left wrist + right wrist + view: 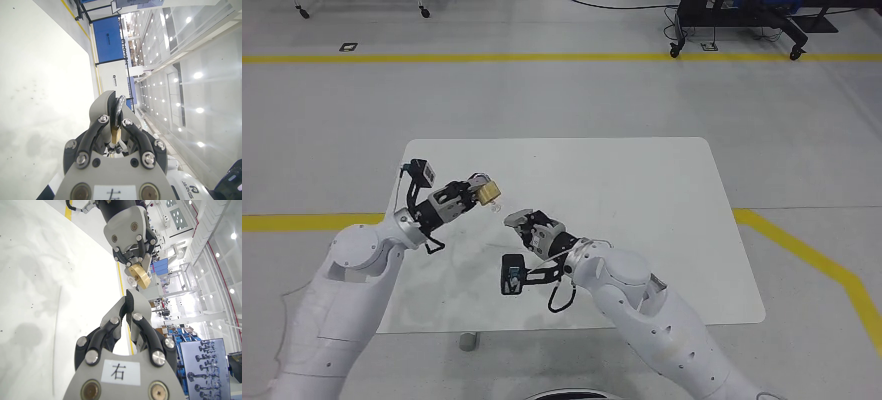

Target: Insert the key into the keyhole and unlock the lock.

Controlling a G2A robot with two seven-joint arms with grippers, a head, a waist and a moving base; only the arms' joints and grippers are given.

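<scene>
My left gripper (478, 191) is shut on a brass padlock (487, 189), held in the air over the left part of the white table (662, 200). Its wrist view has the silver shackle (120, 106) and brass body (115, 135) clamped between the fingers. In the right wrist view the lock's (140, 275) keyhole face is turned toward me, and a silver key (131, 281) sticks out of the keyhole. My right gripper (129, 294) (517, 222) is shut with nothing in it, a short way from the key head and not touching it.
A small grey object (469, 341) lies on the floor just off the table's near edge. The table's right half is bare. Yellow floor lines (542, 57) run beyond the far edge and at both sides.
</scene>
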